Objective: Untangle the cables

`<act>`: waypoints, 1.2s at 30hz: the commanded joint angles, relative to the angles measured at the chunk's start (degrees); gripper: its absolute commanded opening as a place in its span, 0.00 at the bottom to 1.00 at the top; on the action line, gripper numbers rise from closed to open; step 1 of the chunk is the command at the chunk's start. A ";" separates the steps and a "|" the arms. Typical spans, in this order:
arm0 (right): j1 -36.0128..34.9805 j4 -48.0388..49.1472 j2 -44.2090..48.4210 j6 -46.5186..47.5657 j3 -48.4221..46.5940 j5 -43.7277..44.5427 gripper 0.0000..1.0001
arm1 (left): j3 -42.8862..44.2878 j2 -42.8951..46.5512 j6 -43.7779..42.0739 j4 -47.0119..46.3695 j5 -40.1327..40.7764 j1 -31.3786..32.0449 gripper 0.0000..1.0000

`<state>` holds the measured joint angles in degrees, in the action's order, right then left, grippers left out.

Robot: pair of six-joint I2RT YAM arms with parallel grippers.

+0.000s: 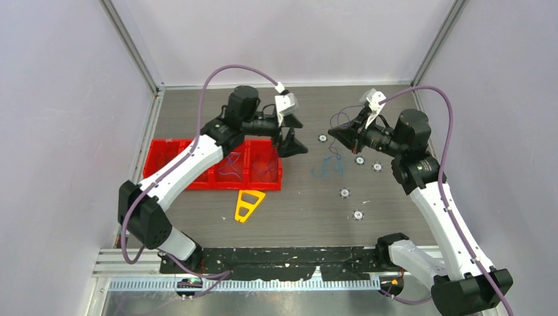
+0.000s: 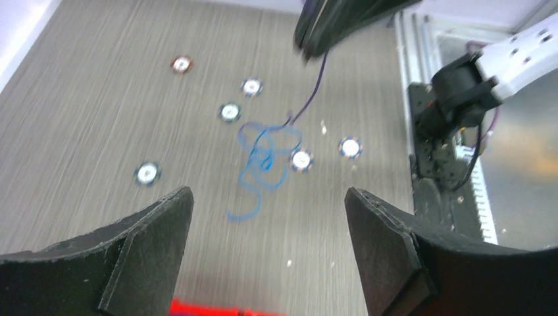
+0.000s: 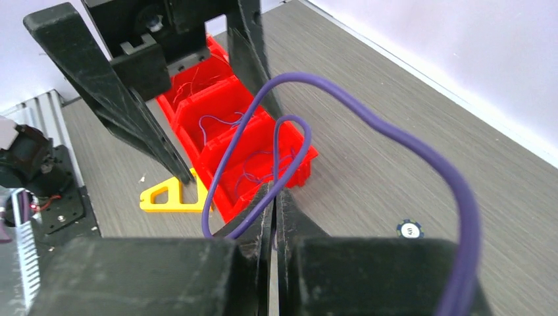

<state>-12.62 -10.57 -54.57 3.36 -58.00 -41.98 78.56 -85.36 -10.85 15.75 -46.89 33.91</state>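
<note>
At the frame's left, the red tray (image 1: 263, 187) holds a few strands (image 3: 220, 122), so I judge sorting partly done. My left hand (image 1: 303, 137) hangs wide open. Centre, blue cables (image 1: 328, 168) lie knotted on the desk (image 1: 296, 217); my right hand (image 1: 335, 133) pinches one dark strand (image 2: 309, 100) rising from them.

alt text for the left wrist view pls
The open left hand frames a blue cable tangle on the grey table, among small round discs. A purple strand runs up from it to the right hand above.
</note>
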 commanded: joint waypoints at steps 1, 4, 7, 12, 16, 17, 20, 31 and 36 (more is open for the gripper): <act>0.08 4.88 1.42 -6.42 -1.51 -1.56 0.05 | 5.08 -3.45 12.39 -17.46 -2.25 4.31 0.83; 0.19 7.64 1.64 -10.30 -1.38 -1.06 0.05 | 4.98 -6.18 18.61 -23.30 -1.03 5.82 0.72; 0.14 9.54 1.48 -12.67 -1.57 -0.68 0.05 | 4.97 -8.23 22.52 -27.34 -0.43 6.93 0.68; 0.16 10.21 1.56 -16.05 -1.44 -0.46 0.05 | 6.46 -10.26 24.43 -28.68 1.64 8.80 0.49; 0.36 10.23 1.81 -17.67 -1.50 1.30 0.06 | 7.27 -10.30 24.65 -27.09 2.31 8.90 0.06; 0.68 10.09 1.96 -17.74 -1.50 1.42 0.06 | 7.01 -9.81 24.01 -26.25 3.01 8.86 0.00; 1.57 8.67 2.47 -17.12 -1.38 1.31 0.07 | 4.80 -7.77 23.27 -25.14 3.86 7.33 0.00; 3.39 5.30 3.88 -8.71 1.66 -2.05 0.05 | 11.19 -3.17 12.89 -6.24 -6.29 4.38 0.97; 3.31 4.99 2.81 -5.44 2.54 -4.48 0.05 | 17.78 -5.96 27.17 -9.40 -6.61 4.75 0.91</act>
<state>-9.52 -6.13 -51.88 -6.13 -55.77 -43.77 90.19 -91.74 7.31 6.96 -50.46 38.37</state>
